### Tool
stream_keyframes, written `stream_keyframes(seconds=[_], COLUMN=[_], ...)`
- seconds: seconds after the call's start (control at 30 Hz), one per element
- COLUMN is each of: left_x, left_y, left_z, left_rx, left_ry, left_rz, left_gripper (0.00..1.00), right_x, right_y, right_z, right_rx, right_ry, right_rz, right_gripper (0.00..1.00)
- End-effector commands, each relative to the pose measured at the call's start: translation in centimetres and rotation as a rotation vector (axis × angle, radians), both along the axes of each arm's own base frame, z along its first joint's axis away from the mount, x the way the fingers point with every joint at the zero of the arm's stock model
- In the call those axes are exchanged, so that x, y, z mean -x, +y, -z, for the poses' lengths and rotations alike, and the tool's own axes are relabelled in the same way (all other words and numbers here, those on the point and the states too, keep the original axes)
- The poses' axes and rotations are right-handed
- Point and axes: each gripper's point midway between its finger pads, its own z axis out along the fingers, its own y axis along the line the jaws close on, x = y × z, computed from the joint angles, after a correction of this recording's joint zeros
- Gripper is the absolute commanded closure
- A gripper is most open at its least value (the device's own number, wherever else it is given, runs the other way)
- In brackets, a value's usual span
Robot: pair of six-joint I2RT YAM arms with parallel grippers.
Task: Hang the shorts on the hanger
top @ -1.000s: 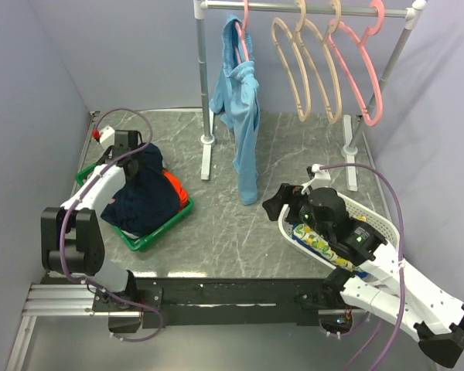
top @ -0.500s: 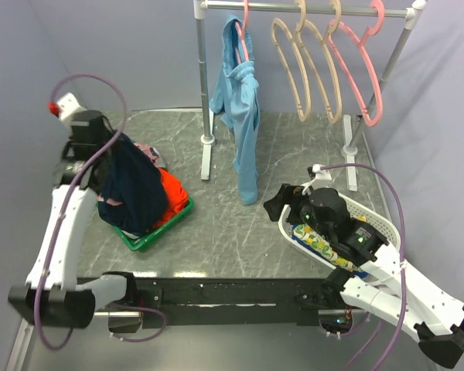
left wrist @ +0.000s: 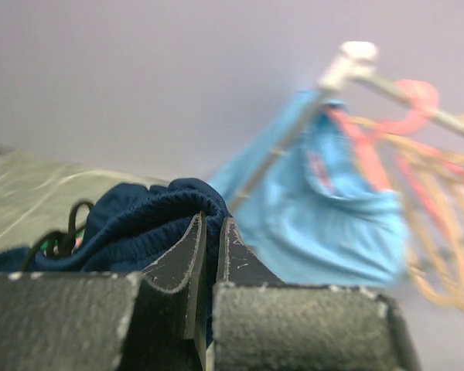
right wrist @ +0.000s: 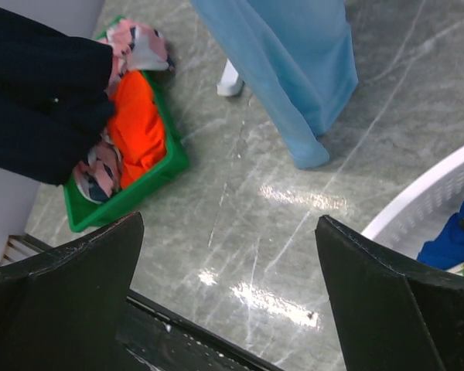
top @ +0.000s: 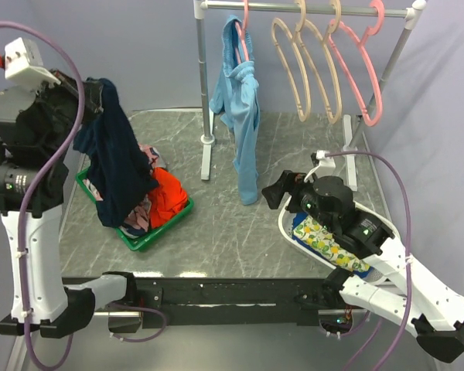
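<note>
The shorts (top: 112,158) hang in the air at the far left, over the left edge of the worktop (top: 232,224), bunched and drooping in long folds above the green basket (top: 161,230). The left claw (left wrist: 209,251) is clenched on their waistband. They look light, soft and limp, so they will likely sag, swing and snag. A second hold further along the waistband would spread them for the beige hanger (top: 301,116) on the far rail. The right claw (right wrist: 228,224) is released and holds nothing, near the white basket (top: 288,229). The green basket holds an orange garment (top: 168,193) and pink patterned clothes (top: 139,218). The white one holds a lemon-print cloth (top: 325,243) and something blue.
</note>
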Motion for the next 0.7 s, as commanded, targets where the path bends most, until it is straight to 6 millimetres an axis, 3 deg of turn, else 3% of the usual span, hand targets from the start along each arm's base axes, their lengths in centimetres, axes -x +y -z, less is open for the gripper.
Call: stream_keyframes(seconds=[0.0, 0.03, 0.1, 0.13, 0.2, 0.37, 0.4, 0.47, 0.5, 0.57, 0.6, 0.67], left_x=[3.6, 2.9, 3.8, 3.2, 3.7, 6.1, 5.9, 8.0, 7.3, 9.6, 10.1, 11.6], left_y=[-5.1, -5.7, -7.5, -8.2, -10.3, -15.2, -16.3, -18.5, -20.1, -21.1, -21.7, -23.0], left_z=[-6.9, -7.0, -8.3, -8.0, -8.0, -6.7, -4.9, -3.8, 0.4, 2.4, 7.1, 11.4], left_rx=[-0.025, -0.023, -0.022, -0.021, -0.018, 0.0, -0.001, 0.008, 0.008, 0.053, 0.056, 0.083], left_ry=[-0.19, -0.176, -0.201, -0.185, -0.185, -0.175, -0.13, -0.131, -0.03, -0.022, 0.062, 0.129], left_rz=[0.278, 0.302, 0.367, 0.38, 0.448, 0.633, 0.668, 0.787, 0.819, 0.894, 0.923, 1.002], left_gripper=[0.99, 0.99, 0.99, 0.99, 0.99, 0.99, 0.99, 0.99, 0.99, 0.99, 0.99, 0.99], right_x=[-0.5, -0.6, -0.7, -0.8, -0.9, -1.0, -1.1, -1.1, -1.0, -0.7, -0.6, -0.4], right_y=[-0.4, -0.5, -0.5, -0.5, -0.6, -0.8, -0.8, -0.9, -0.9, -1.1, -1.1, -1.3], right_z=[-3.6, -4.2, -4.5, -5.0, -5.2, -6.1, -5.8, -5.8, -5.7, -4.9, -3.9, -2.8], right_rx=[-0.019, -0.025, -0.016, -0.021, -0.017, -0.016, -0.009, -0.014, -0.018, -0.018, -0.008, -0.002], right_ry=[-0.072, -0.082, -0.082, -0.089, -0.092, -0.102, -0.094, -0.09, -0.088, -0.071, -0.054, -0.031], right_rz=[0.023, 0.031, 0.031, 0.034, 0.039, 0.054, 0.059, 0.061, 0.061, 0.065, 0.066, 0.071], right_gripper=[0.0, 0.0, 0.0, 0.0, 0.0, 0.0, 0.0, 0.0, 0.0, 0.0, 0.0, 0.0])
